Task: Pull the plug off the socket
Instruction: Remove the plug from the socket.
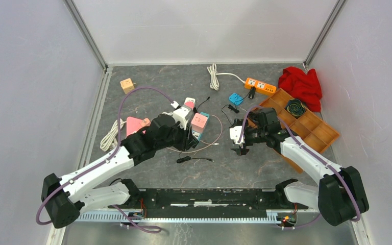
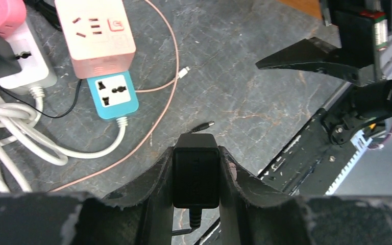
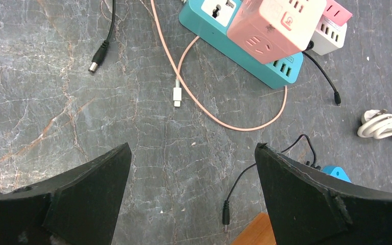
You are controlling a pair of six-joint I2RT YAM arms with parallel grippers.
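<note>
My left gripper point(image 2: 195, 153) is shut on a black plug point(image 2: 195, 173), a boxy adapter with its cord hanging down behind the fingers. The plug is held above the bare tabletop, clear of every socket. The nearest socket is a teal power strip point(image 2: 113, 94) with a pink cube adapter point(image 2: 96, 35) on it, just beyond the plug. A white strip point(image 2: 23, 61) lies beside it. My right gripper point(image 3: 193, 153) hovers open over the table, nothing between its fingers, to the right of the strips point(image 1: 199, 122).
A thin pink cable point(image 3: 219, 117) and black barrel leads point(image 3: 98, 56) trail over the table by the strips. An orange tray point(image 1: 306, 125), red cloth point(image 1: 301, 84), orange power strip point(image 1: 260, 85) and blue adapter point(image 1: 235, 98) sit right. White coiled cable point(image 1: 111, 133) lies left.
</note>
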